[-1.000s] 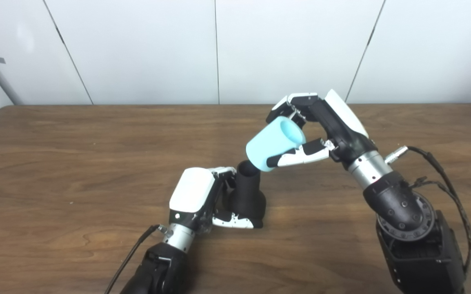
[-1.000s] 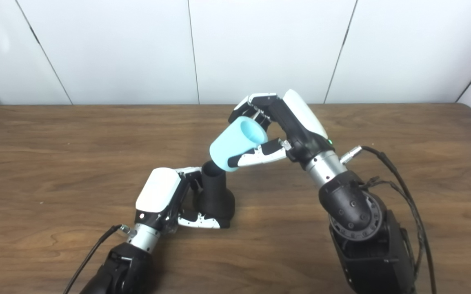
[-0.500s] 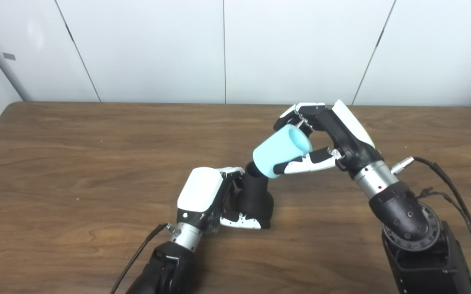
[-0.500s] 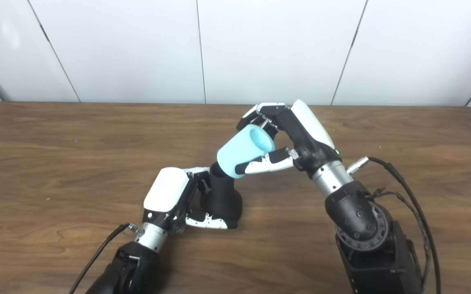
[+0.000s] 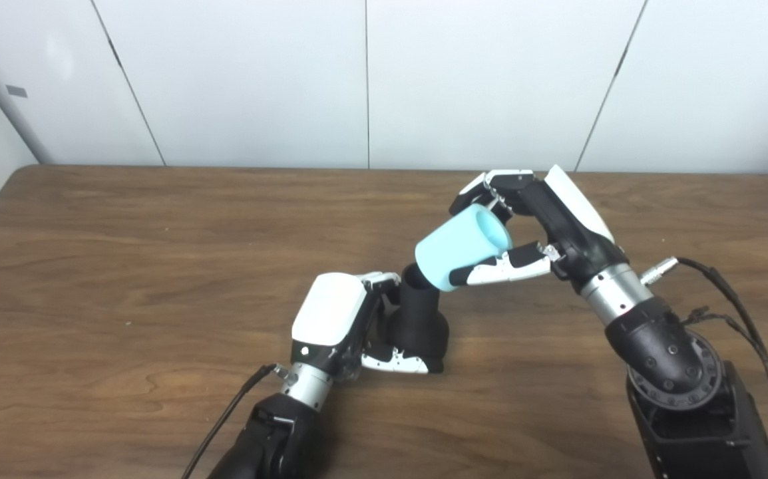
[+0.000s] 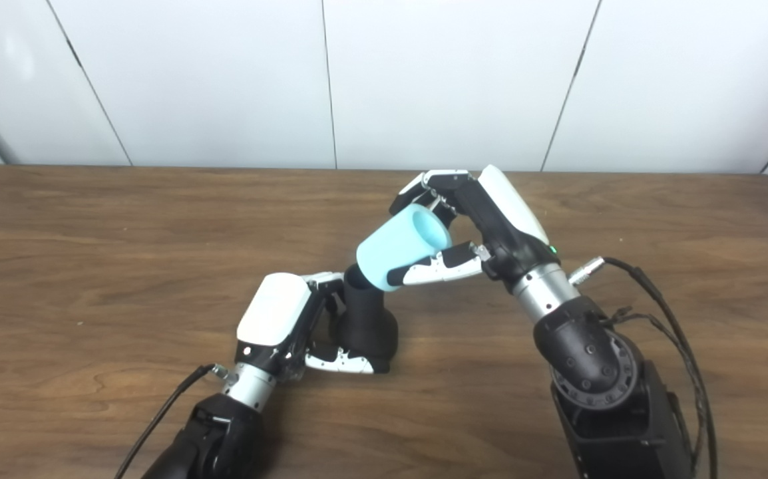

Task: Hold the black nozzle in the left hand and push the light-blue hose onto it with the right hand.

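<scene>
At table centre, the black nozzle (image 5: 417, 319) stands upright on its wide base, narrow neck up, clasped at its lower body by the left hand (image 5: 341, 319), which wraps it from about nine o'clock with fingertips curling round the front of the base. Compared with a second ago, the light-blue hose (image 5: 462, 247) has moved little: its leading end, then already overlapping the neck's rim at two o'clock, still overlaps the rim in both head views. Whether it has begun to slip over the neck or only rests against it cannot be told. My reading is that approach is done and mating is beginning, though the hose lies tilted while the neck points up, so it probably needs rotating into line before a push will seat it.

Out at two o'clock from the nozzle, the right hand (image 5: 537, 223) is clamped on the hose, thumb under its near side, fingers over the far open end, its wrist and forearm sloping down toward four o'clock. Around them, the wooden table (image 5: 124, 266).
</scene>
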`<state>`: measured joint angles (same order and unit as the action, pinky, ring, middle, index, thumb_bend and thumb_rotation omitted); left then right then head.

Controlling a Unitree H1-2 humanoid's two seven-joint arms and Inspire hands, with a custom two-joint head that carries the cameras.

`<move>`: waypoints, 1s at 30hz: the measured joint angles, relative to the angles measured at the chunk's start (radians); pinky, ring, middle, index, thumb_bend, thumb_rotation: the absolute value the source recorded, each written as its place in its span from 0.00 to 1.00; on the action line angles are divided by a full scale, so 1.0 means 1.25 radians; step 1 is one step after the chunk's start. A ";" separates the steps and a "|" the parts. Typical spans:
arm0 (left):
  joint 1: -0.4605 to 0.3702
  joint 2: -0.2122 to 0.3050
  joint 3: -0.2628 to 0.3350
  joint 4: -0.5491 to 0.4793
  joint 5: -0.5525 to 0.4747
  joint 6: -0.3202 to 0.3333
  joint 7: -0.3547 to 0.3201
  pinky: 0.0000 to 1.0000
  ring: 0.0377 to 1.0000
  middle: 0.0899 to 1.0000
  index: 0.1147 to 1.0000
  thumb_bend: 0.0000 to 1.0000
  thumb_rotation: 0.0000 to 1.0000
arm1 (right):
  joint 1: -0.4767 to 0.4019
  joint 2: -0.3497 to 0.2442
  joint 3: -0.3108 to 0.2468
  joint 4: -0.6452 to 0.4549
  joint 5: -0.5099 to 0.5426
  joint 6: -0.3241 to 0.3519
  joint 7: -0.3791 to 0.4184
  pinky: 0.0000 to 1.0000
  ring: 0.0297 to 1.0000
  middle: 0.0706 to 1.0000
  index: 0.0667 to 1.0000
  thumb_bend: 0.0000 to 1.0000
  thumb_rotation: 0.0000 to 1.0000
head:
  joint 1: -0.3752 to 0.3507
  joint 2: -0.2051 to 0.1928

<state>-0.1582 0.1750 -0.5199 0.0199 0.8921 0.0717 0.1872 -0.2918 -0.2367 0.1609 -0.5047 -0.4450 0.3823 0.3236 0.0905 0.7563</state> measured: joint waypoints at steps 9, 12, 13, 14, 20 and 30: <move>0.000 -0.002 -0.003 0.000 0.000 0.001 0.000 0.35 0.47 0.48 0.44 0.47 0.00 | -0.006 -0.008 -0.011 -0.002 0.021 0.018 0.016 0.32 0.37 0.47 0.52 0.49 0.00 | 0.000 0.001; 0.000 -0.002 -0.004 0.000 0.000 0.001 0.000 0.35 0.46 0.47 0.45 0.47 0.00 | -0.013 -0.015 -0.014 -0.005 0.021 0.033 0.020 0.32 0.37 0.46 0.53 0.49 0.00 | -0.001 0.002; 0.000 -0.002 -0.004 0.000 0.000 0.001 0.000 0.34 0.45 0.46 0.44 0.48 0.00 | -0.016 -0.018 -0.015 -0.005 0.021 0.034 0.020 0.32 0.36 0.46 0.53 0.49 0.00 | -0.001 0.004; 0.000 -0.002 -0.004 0.000 0.000 0.001 0.000 0.34 0.45 0.45 0.44 0.48 0.00 | -0.020 -0.020 -0.016 -0.006 0.021 0.035 0.021 0.32 0.36 0.46 0.53 0.49 0.00 | -0.002 0.004; 0.000 -0.002 -0.007 -0.001 0.000 0.001 0.000 0.35 0.46 0.47 0.44 0.48 0.00 | -0.036 -0.025 -0.020 -0.010 0.025 0.047 0.028 0.30 0.36 0.46 0.53 0.49 0.00 | 0.004 0.007; 0.003 -0.001 -0.008 -0.006 0.000 0.001 -0.001 0.39 0.51 0.51 0.41 0.47 0.00 | -0.034 -0.022 -0.005 -0.010 0.033 0.058 0.030 0.34 0.37 0.46 0.51 0.49 0.00 | 0.009 0.011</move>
<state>-0.1541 0.1739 -0.5304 0.0121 0.8916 0.0729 0.1860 -0.3344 -0.2641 0.1548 -0.5178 -0.4033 0.4551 0.3617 0.1012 0.7701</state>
